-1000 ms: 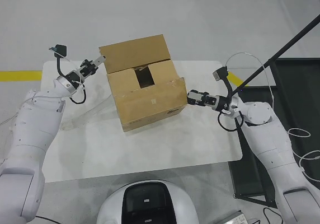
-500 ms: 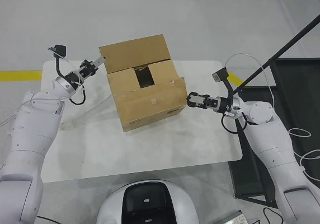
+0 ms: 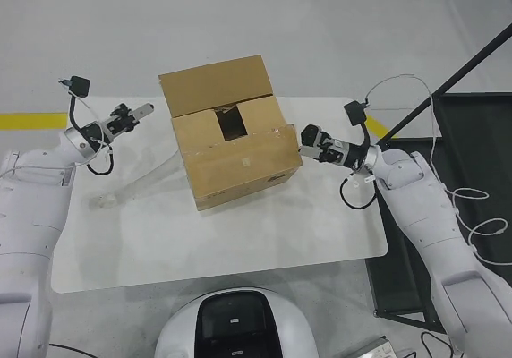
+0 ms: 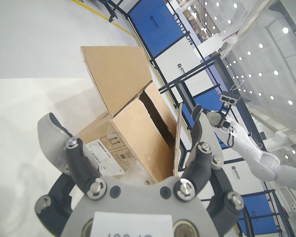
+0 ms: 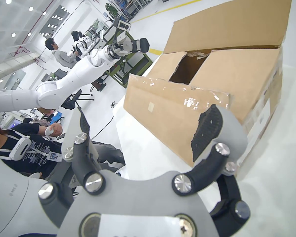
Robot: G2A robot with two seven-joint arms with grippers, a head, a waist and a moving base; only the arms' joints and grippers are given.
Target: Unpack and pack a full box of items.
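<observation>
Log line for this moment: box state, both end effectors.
box: far flap open, gap between top flaps | left end effector: open, clear of box | right end effector: open, at raised flap's corner

The brown cardboard box stands upright at the middle of the white worktop's far edge, turned slightly askew. Its far flap tilts up and outward, the side flaps lie inward around a dark gap, and the taped near flap stands raised.
</observation>
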